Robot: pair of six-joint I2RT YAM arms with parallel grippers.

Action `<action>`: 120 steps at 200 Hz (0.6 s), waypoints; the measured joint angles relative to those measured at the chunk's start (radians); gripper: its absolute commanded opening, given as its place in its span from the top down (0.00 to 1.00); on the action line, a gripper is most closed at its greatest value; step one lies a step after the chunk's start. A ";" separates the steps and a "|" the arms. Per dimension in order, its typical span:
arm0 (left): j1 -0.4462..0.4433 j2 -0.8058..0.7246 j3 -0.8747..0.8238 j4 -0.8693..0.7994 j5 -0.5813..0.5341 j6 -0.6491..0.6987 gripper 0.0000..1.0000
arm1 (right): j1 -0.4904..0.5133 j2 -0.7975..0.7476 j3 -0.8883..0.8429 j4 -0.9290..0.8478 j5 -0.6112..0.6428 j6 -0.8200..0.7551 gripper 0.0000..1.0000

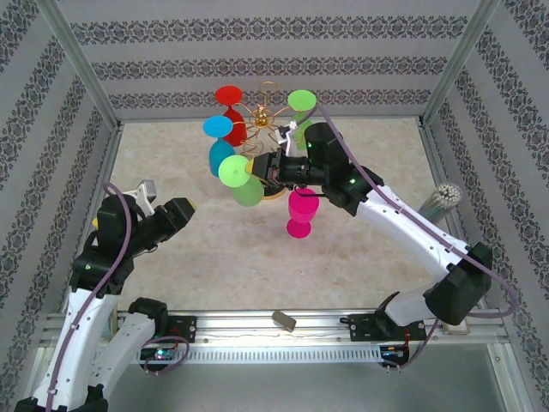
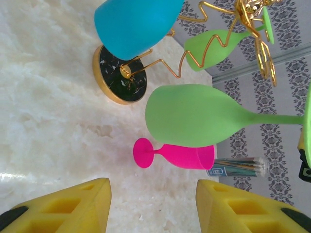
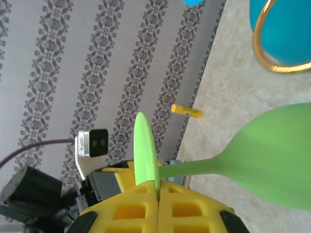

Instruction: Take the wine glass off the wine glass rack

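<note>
Grip check for you: your right gripper (image 3: 158,183) is clamped tight on the green glass (image 3: 272,155). The pads pinch the rim of the foot disc, which stands edge-on above the yellow fingers. In the top view that arm reaches in to the front of the rack (image 1: 266,116). The glass hangs there foot-up and bowl-down at the rack's front left, with the bowl near the round black base. Honestly, you can tell from the left wrist view that the stem is clear of the wire arms.

Your left gripper (image 2: 153,194) is loose, with its fingers apart and nothing between them. It hovers over the left side of the table (image 1: 240,266), well apart from the rack, and its camera looks down at a slant at the glasses.

On the rest of the gold tree, the blue glass (image 1: 220,144) is on the left, the red glass (image 1: 229,101) is back left, and a second green glass (image 1: 301,103) is back right. All three hang foot-up. The pink glass (image 1: 300,213) stands upright on the table, just right of the rack's base.
</note>
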 measured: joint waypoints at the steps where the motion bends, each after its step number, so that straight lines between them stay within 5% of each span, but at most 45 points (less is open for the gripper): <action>1: 0.000 0.000 0.000 -0.001 0.000 0.000 0.50 | 0.002 -0.001 -0.002 0.000 0.000 -0.001 1.00; 120: 0.000 -0.028 0.002 -0.177 -0.013 0.003 0.43 | 0.227 -0.074 -0.159 -0.048 0.145 -0.267 1.00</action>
